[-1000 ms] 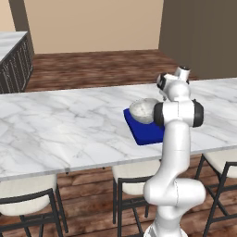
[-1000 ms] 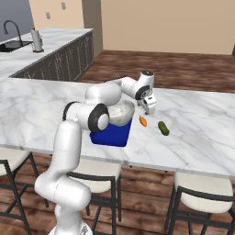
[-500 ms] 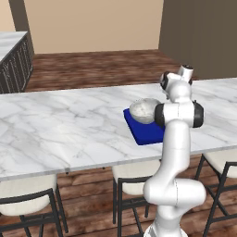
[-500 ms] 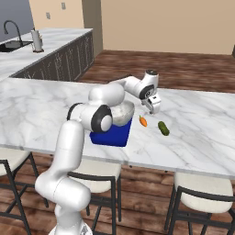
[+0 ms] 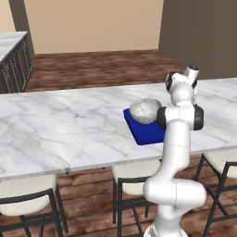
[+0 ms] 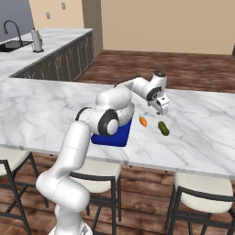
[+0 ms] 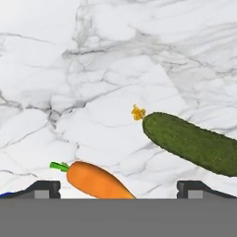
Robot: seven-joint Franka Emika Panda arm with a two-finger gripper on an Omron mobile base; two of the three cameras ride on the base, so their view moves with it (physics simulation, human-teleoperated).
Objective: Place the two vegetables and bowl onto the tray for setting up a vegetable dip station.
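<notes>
Above the marble counter (image 6: 202, 133), between my spread fingertips, I see the carrot (image 7: 99, 181) low in the hand view and the cucumber (image 7: 192, 142) up and to its right, both lying flat on the stone and not touching each other. My main worry is the approach: with the two vegetables lying near each other, a descent off centre could have a finger nudge the cucumber or roll the carrot away, and a rounded, tapered carrot can squirt out of a pinch taken too near its tip. The gripper (image 6: 159, 105) hangs just over the counter with its jaws fully apart, holding nothing and touching nothing. Moving outward in the right base view, the carrot (image 6: 143, 121) sits just beyond the blue tray (image 6: 111, 138), the cucumber (image 6: 163, 128) a little farther out. From the left base view, the speckled stone bowl (image 5: 145, 110) already rests on the tray (image 5: 143, 133), so I judge the vegetables remain.
</notes>
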